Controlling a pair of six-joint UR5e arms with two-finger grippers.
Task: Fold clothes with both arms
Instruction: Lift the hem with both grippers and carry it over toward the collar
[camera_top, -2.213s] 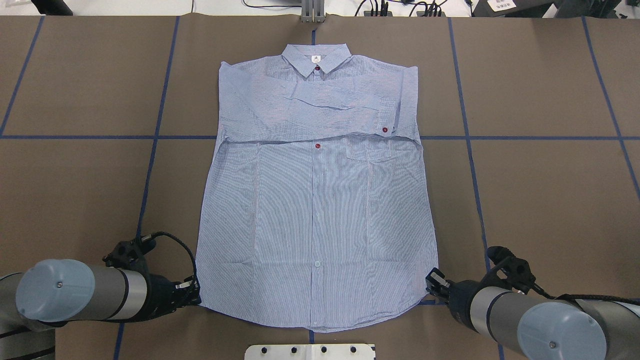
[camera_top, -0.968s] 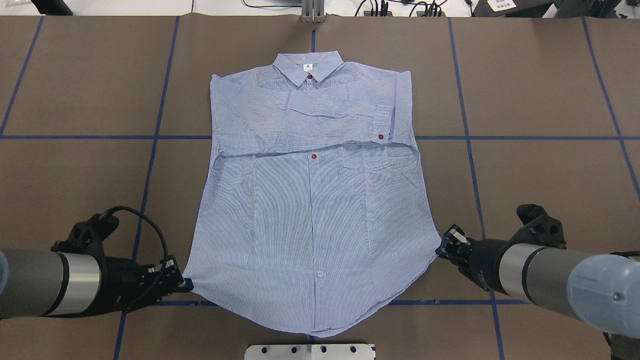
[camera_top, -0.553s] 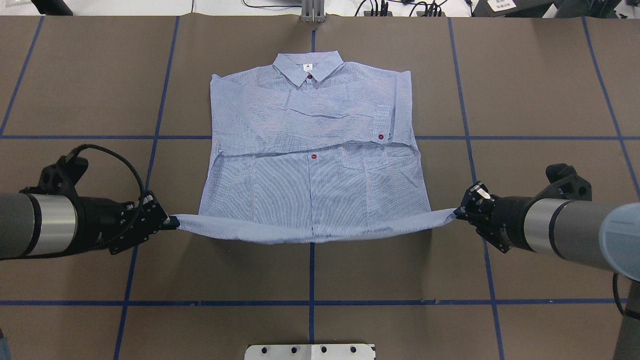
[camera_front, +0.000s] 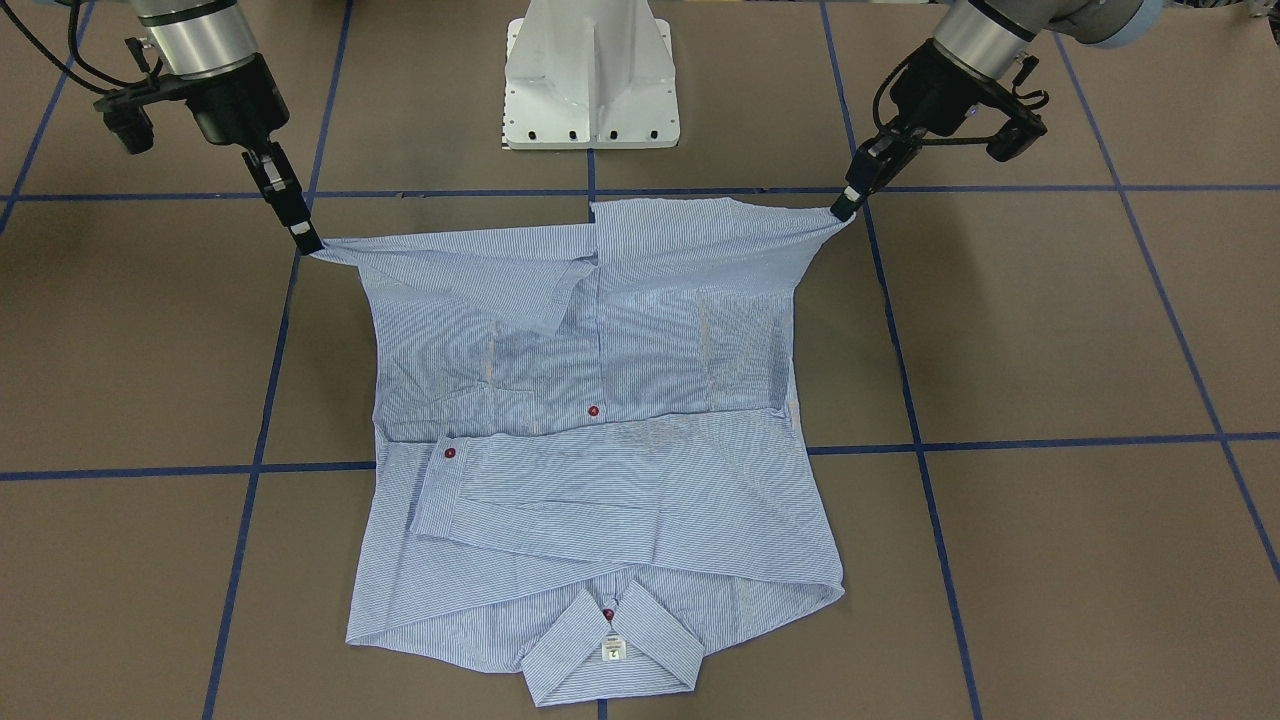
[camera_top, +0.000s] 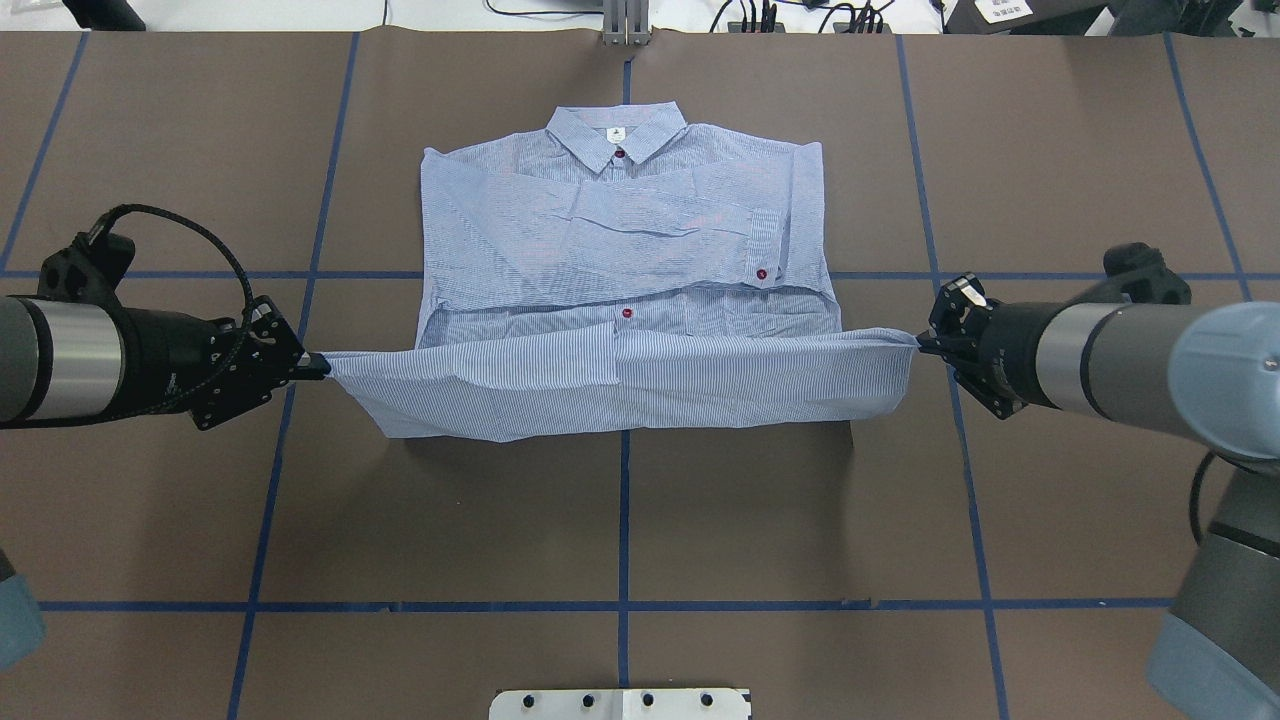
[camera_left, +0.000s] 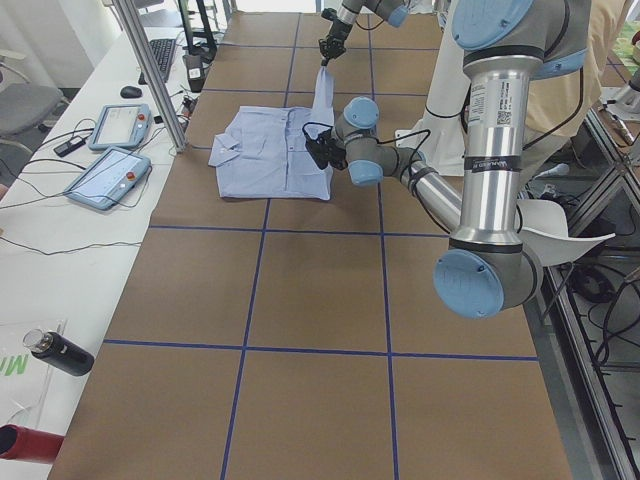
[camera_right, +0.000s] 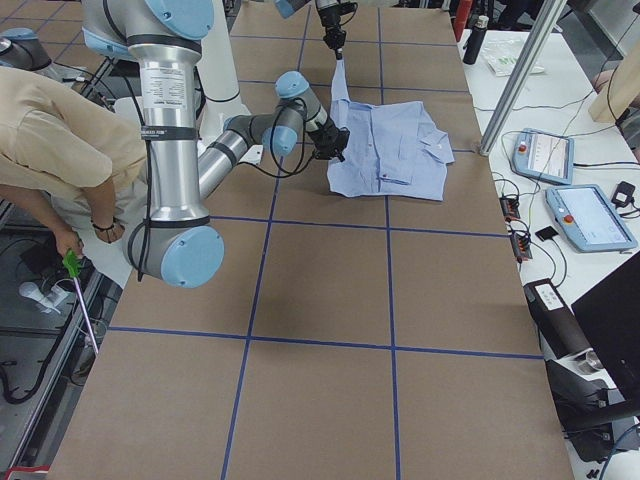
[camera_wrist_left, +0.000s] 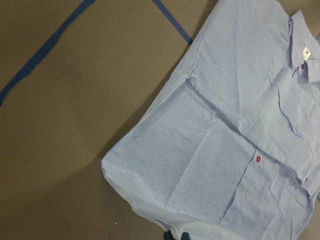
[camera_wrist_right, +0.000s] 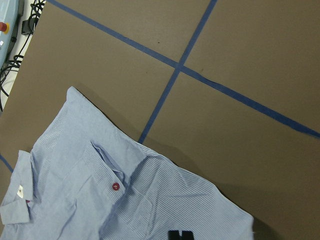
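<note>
The shirt (camera_top: 620, 220) lies front up in the middle of the brown desk (camera_top: 620, 520), its collar (camera_top: 655, 125) at the far side from the robot and the white neck label (camera_top: 616, 134) showing inside it. A sleeve is folded across the chest, its cuff (camera_top: 765, 240) ending beside a dark red button (camera_top: 763, 273); another red button (camera_top: 627, 313) sits on the front strip just below. The lower part (camera_top: 620, 385) of the shirt is raised off the desk and stretched into a taut band between the two arms, hanging over the body of the shirt. The left arm (camera_top: 100, 355) has its jaws closed on one hem corner, and the right arm (camera_top: 1100, 345) has its jaws closed on the other; both wrist views show dark tips pinching striped cloth at the bottom edge. The arms stand well apart, one on either side of the shirt. The white base (camera_front: 592, 70) is at the robot's edge of the desk.
</note>
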